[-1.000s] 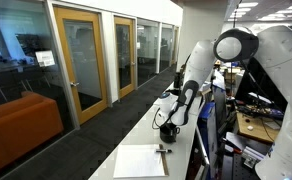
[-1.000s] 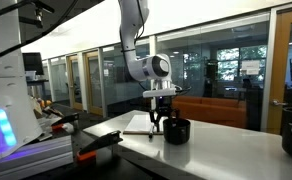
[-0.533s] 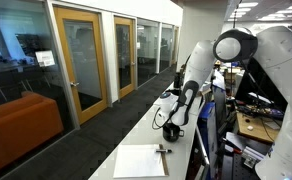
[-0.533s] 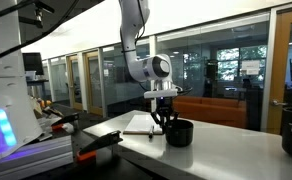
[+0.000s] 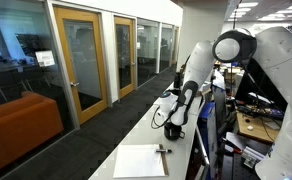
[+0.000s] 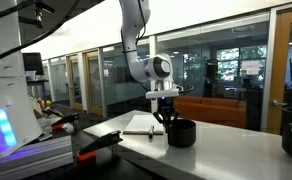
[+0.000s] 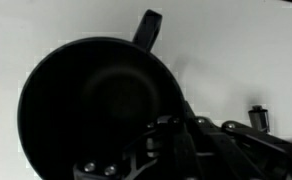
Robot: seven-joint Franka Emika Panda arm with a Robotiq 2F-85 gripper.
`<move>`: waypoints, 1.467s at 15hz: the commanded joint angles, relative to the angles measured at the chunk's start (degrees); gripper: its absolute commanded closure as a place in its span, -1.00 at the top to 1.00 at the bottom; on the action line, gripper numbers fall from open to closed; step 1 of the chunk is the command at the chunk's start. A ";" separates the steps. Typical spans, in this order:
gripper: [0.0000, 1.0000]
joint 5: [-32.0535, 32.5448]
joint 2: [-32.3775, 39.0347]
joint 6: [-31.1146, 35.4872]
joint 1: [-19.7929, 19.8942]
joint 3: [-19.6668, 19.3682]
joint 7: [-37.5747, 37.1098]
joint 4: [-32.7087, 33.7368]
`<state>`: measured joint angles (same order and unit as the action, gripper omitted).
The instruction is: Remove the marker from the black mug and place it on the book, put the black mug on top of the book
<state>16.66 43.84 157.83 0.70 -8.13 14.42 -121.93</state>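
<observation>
Gripper (image 6: 170, 120): the arm reaches down over the white table (image 5: 136, 135), and the fingers meet the rim of the black mug (image 6: 181, 133). In the wrist view, the gripper (image 7: 173, 137) enters from the bottom edge and is clamped on the mug wall. One finger appears to be inside the rim and the other outside.

Black mug (image 7: 86, 100): upright in all views.
- The wrist view looks straight into it. The interior is dark, nothing stands in it, and the handle points to the top of the frame.
- Neither exterior view shows the inside of the mug.
- It cannot be determined from any view whether the base rests on the table or is clear of it.

Book (image 5: 139, 161): lies flat on the table with its white cover up, apart from the mug (image 5: 173, 131). It also appears in an exterior view as a thin pale slab (image 6: 138, 131) just left of the mug. Only a bit of its edge is in the wrist camera's field.

Marker (image 5: 163, 150): a short dark stick lying at the edge of the book, on the side nearer the mug. It is seen in both exterior views.
</observation>
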 commanded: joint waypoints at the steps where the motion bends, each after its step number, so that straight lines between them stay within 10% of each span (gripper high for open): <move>1: -0.98 -0.66 -1.63 -0.55 1.11 1.80 -0.53 1.47; 22: -0.98 -0.69 -18.98 -0.29 -2.64 11.25 0.07 -12.22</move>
<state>16.36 27.65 156.89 -2.38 2.04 12.25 -130.74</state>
